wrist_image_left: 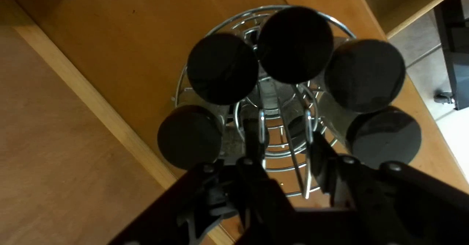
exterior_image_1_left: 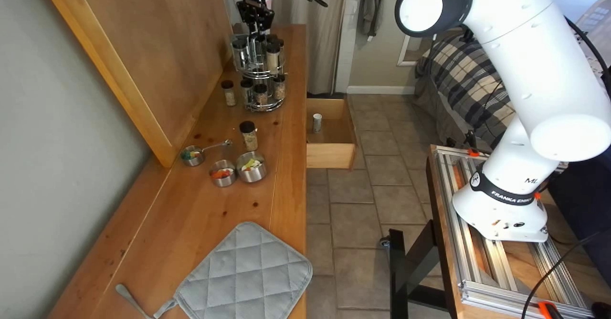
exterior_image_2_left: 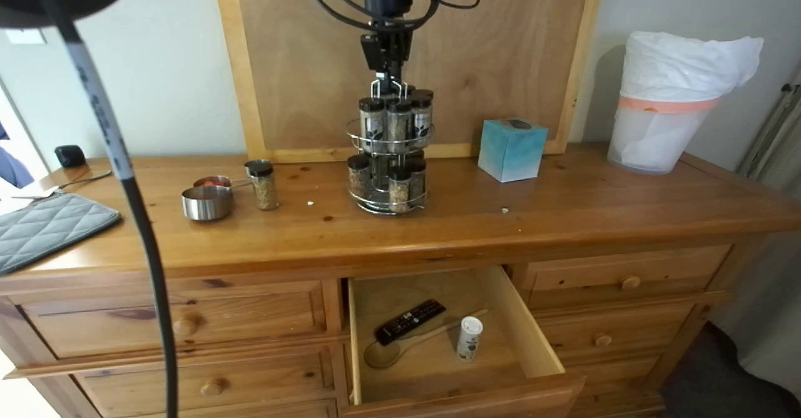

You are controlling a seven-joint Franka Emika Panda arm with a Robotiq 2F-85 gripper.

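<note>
Gripper (wrist_image_left: 285, 144) at the handle (wrist_image_left: 308, 127) atop the rack (exterior_image_2_left: 378, 205)
The fingers (wrist_image_left: 324, 164) sit against both its sides, apparently pinching it. Below, jars (wrist_image_left: 295, 45) ring the rack, which stands upright on the dresser (exterior_image_2_left: 563, 208), between its back and front edges; a box (exterior_image_2_left: 513, 150) sits near the back edge, a drawer (exterior_image_2_left: 532, 343) juts from the front. Gripping seems the step in hand; the next move calls for keeping the rack level so no jar tips.
</note>
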